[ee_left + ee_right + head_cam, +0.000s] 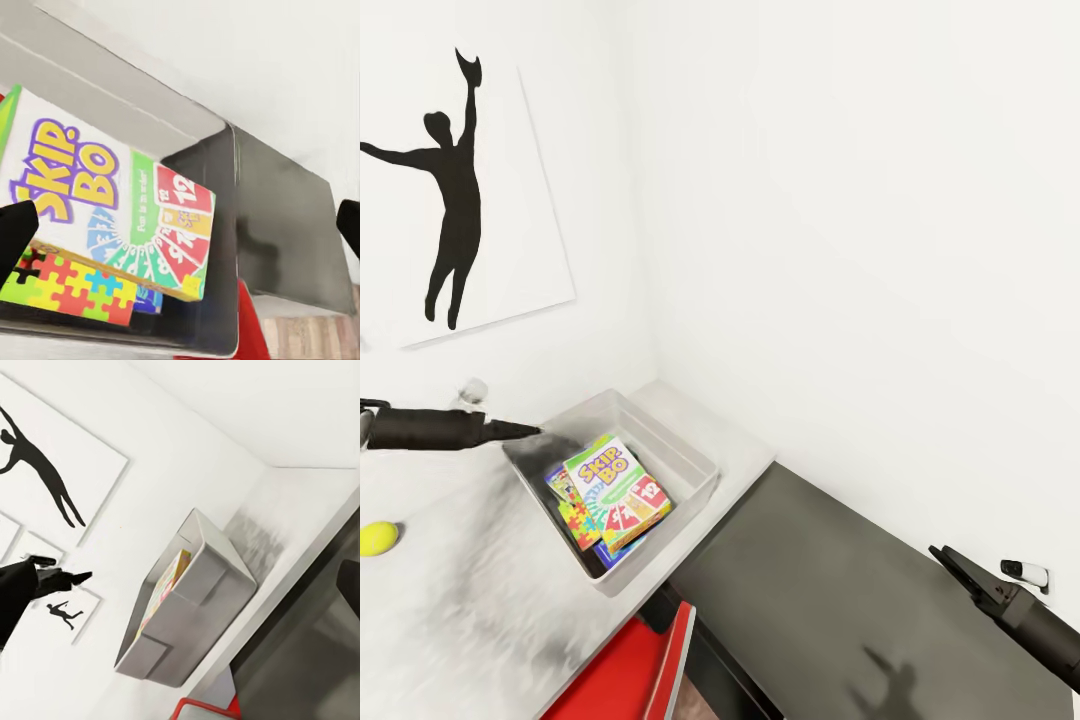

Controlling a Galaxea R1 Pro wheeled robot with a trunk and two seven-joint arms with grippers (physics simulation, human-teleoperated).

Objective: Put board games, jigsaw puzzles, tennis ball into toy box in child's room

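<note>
The grey toy box point(690, 455) stands on the light-grey table point(450, 620) in the room's corner. Inside it a Skip-Bo board game point(615, 488) lies tilted on top of a jigsaw puzzle point(574, 522) and a blue box edge point(150, 300). The tennis ball point(377, 537) rests on the table, well left of the box. My left gripper point(528, 430) hovers at the box's left rim, open and holding nothing, its fingers point(15, 232) spread wide above the Skip-Bo lid point(97, 202). My right gripper point(952, 562) is open over the dark counter point(830, 590). The bed is out of view.
A red chair point(625, 670) stands tucked under the table's front edge. White walls close in behind and to the right of the box, with a black silhouette picture point(455, 190). A small white camera point(1025, 572) sits on the right arm's wrist.
</note>
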